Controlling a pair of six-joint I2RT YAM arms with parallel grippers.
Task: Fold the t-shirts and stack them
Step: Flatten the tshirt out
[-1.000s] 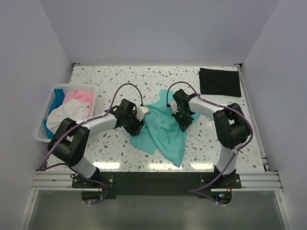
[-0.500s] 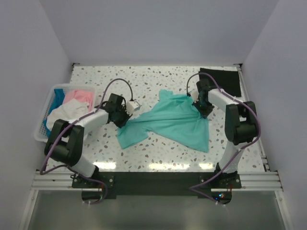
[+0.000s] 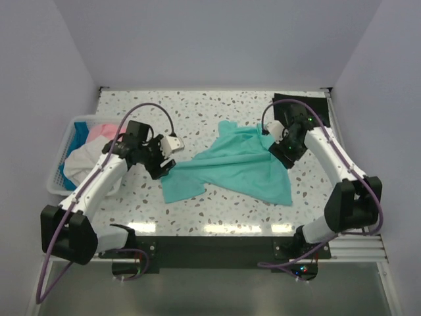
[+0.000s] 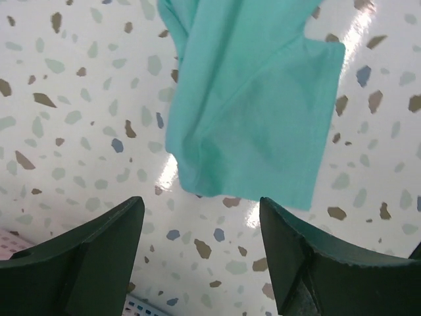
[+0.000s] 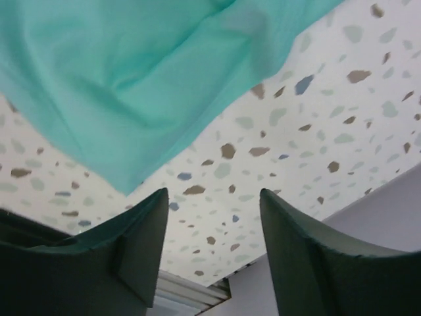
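A teal-green t-shirt lies stretched out and creased across the middle of the table. My left gripper hovers just off its left end, open, with only bare tabletop between the fingers; the left wrist view has the shirt's edge just ahead. My right gripper sits at the shirt's right edge, also open and holding nothing, with the cloth ahead of its fingertips. A black t-shirt lies folded flat at the back right.
A white slatted basket stands at the left edge, holding a white shirt, a pink one and a bright blue one. Walls close in the table at the back and both sides.
Both grippers pulled the teal shirt apart, stretching it across the table, then opened and let it go. It now rests flat, and both arms have drawn slightly away.
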